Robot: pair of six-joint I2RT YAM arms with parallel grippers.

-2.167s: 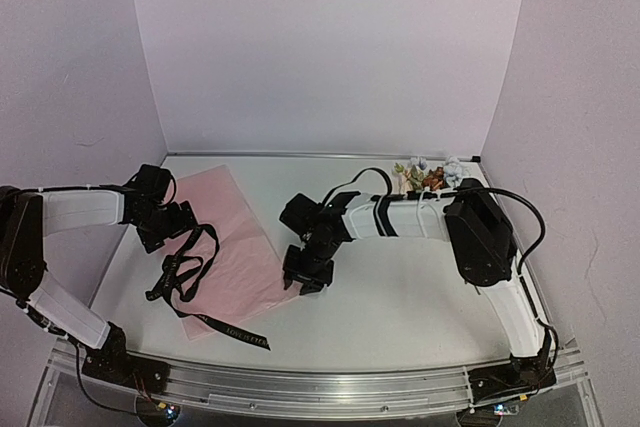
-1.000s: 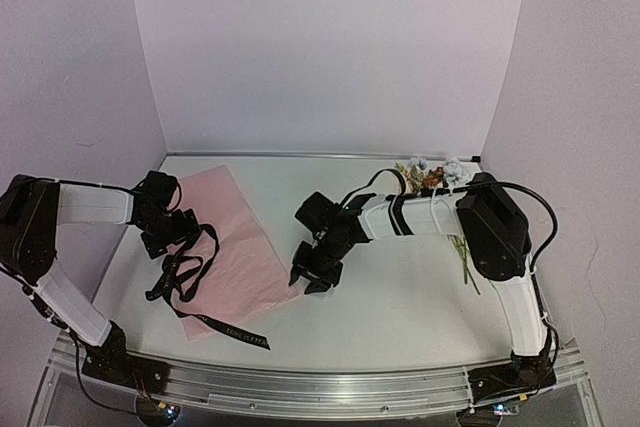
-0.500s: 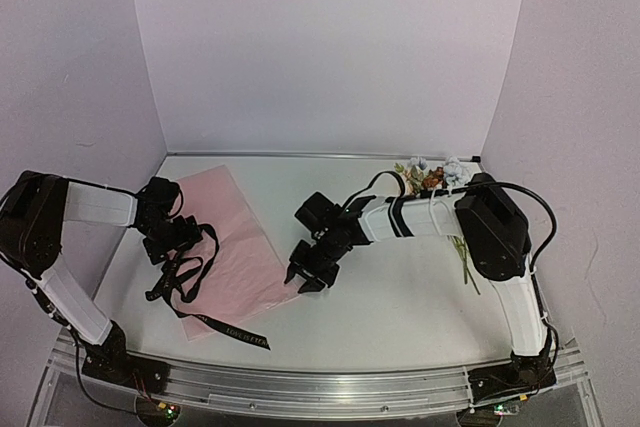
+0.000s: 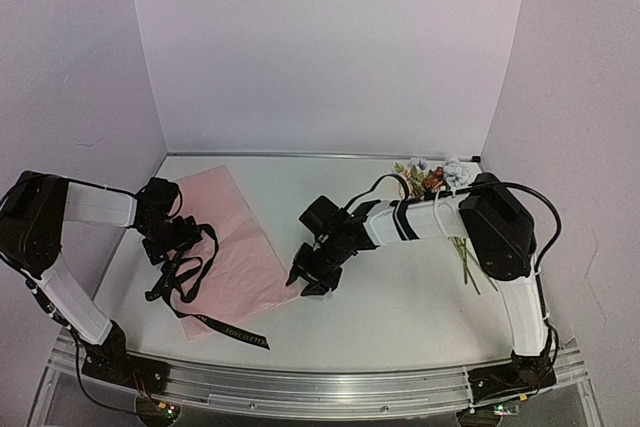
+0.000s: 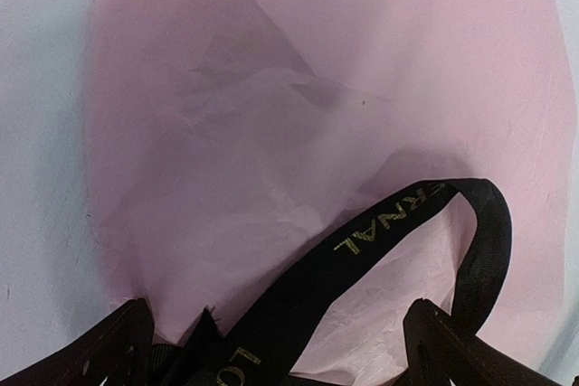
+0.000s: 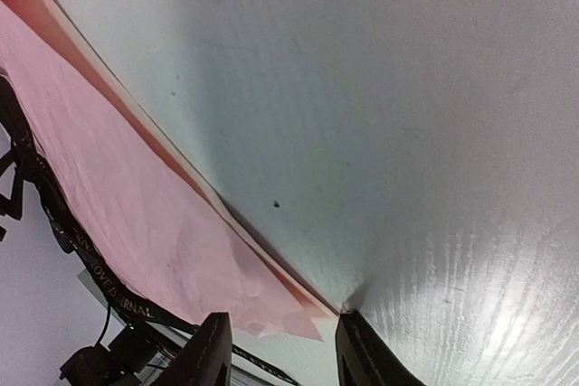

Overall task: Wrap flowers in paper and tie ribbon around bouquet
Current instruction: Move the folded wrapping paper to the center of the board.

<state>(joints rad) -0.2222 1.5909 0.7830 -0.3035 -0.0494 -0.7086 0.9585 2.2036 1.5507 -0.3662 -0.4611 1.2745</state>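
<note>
At centre left of the top view, the paper (image 4: 232, 232) is spread flat on the tabletop (image 4: 400, 297), the ribbon (image 4: 186, 269) strewn over its left edge. The left claw (image 4: 176, 238) is held wide open astride a ribbon loop, the right claw (image 4: 311, 276) partly open at the paper's lower right corner; the flowers (image 4: 431, 175) are seen at upper right.

The pink paper (image 5: 271, 115) in front of the left gripper (image 5: 276, 345) is thin, matt and crinkly. The black ribbon (image 5: 389, 223) is woven cloth. The white table (image 6: 407, 115) looks smooth, slightly shiny.
</note>
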